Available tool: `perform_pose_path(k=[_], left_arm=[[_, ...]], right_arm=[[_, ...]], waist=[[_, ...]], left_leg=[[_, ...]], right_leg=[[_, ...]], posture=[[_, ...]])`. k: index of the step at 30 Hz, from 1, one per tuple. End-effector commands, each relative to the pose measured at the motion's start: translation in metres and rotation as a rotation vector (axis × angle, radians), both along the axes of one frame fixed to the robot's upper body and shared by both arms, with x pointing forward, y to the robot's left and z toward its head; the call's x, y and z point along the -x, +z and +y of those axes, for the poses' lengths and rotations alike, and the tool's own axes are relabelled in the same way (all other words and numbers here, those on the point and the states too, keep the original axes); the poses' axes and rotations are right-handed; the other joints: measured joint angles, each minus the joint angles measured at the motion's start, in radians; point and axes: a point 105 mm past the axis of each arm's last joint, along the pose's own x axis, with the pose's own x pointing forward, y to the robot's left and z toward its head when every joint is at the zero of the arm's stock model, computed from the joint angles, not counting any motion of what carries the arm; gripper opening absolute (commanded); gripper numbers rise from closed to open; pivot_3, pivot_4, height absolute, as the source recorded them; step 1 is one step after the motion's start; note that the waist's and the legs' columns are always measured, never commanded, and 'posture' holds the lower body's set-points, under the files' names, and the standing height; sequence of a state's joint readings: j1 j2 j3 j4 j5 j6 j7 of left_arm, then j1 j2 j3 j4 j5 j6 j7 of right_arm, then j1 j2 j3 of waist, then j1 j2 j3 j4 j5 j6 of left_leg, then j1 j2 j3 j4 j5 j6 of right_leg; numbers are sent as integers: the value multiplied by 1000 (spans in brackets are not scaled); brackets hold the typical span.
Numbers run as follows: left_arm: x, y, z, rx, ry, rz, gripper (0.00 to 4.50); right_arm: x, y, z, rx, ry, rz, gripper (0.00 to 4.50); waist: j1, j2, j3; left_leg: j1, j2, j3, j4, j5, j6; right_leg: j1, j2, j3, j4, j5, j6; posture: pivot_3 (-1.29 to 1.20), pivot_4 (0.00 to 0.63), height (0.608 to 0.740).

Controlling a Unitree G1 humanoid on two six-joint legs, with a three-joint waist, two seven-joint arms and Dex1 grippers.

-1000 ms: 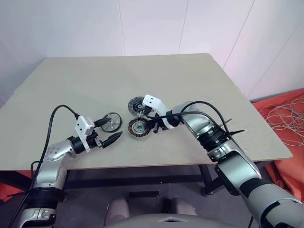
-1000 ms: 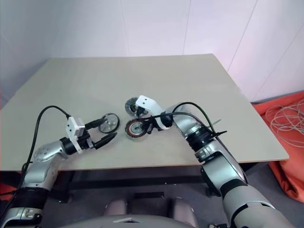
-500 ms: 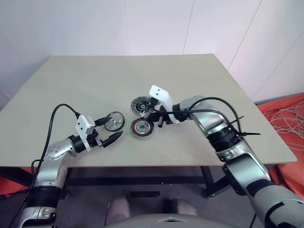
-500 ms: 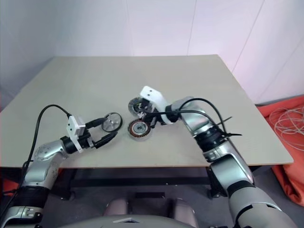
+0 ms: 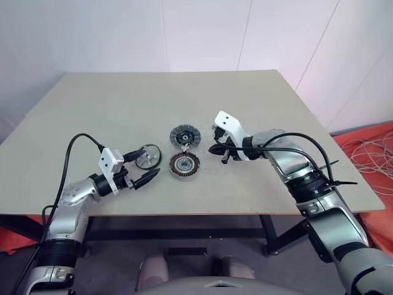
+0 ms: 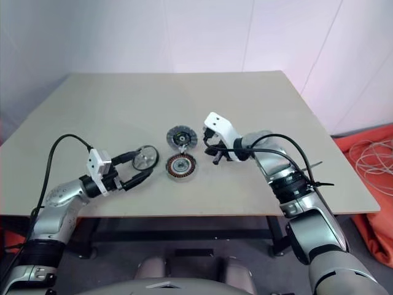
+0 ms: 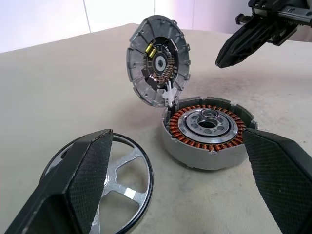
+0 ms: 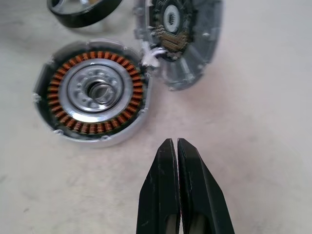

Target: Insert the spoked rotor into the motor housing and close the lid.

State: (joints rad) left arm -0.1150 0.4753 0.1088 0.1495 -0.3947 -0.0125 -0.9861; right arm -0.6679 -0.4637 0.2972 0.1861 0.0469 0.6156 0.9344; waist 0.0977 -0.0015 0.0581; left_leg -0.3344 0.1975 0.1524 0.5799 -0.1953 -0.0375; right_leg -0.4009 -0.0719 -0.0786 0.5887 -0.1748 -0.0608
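Compared with one second ago, your right hand [image 5: 213,149] has left the housing [image 5: 184,166] and moved away to the right. Before, it was low over the housing and the lid [image 5: 185,136]; now it hangs above the bare counter [image 5: 245,98], just beside these two parts and touching none of them. Its two black fingers are pressed together and they hold nothing.

Your left hand [image 5: 149,167] has not moved. Its fingers stand wide apart, and the rotor [image 5: 147,156] lies between them on the counter, close to one finger. I cannot tell if that finger touches the rim. The rotor is not lifted.

The housing sits open near the middle of the counter, a little toward the front edge. Inside you see the ring of copper windings around a silver centre with a hole, and no rotor is in it. The lid is not on the housing. It stands tilted up at the far side of the housing, with its inner face showing, and seems joined to the housing's rim by a small white piece. The rotor lies flat to the left of the housing, near it but apart.

I can read no writing or brand on any part.
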Motion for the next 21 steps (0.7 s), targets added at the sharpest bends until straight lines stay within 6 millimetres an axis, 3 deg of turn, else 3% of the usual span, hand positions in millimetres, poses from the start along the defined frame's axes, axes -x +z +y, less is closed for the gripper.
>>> perform_pose_path(k=[1,6,11,15,21], left_arm=[[-4,13,11,33,56,-47,4500],[-4,11,25,26,109,-46,4500],[-8,11,33,20,145,-54,4500],[-9,11,33,21,144,-53,4500],[-9,10,33,20,142,-50,4500]], right_arm=[[-5,13,-12,-92,-21,-103,57],[-1,0,-26,-125,-55,-127,57],[8,6,-13,-190,-22,-89,57],[11,14,-1,-195,-1,-75,1002],[12,19,16,-145,51,-64,3162]], waist=[[0,0,0],[-2,0,0],[-4,0,0],[-2,0,0],[-2,0,0]], left_leg=[[0,0,0,0,0,0],[0,0,1,0,0,0],[0,0,1,0,0,0],[1,0,0,0,0,0],[0,0,0,1,0,0]], right_leg=[[0,0,0,0,0,0],[0,0,0,0,0,0],[0,0,-1,-1,0,0],[0,0,-1,-1,0,0],[0,0,-1,-1,0,0]], posture=[[0,0,740],[0,0,740],[0,0,740],[0,0,740],[0,0,740]])
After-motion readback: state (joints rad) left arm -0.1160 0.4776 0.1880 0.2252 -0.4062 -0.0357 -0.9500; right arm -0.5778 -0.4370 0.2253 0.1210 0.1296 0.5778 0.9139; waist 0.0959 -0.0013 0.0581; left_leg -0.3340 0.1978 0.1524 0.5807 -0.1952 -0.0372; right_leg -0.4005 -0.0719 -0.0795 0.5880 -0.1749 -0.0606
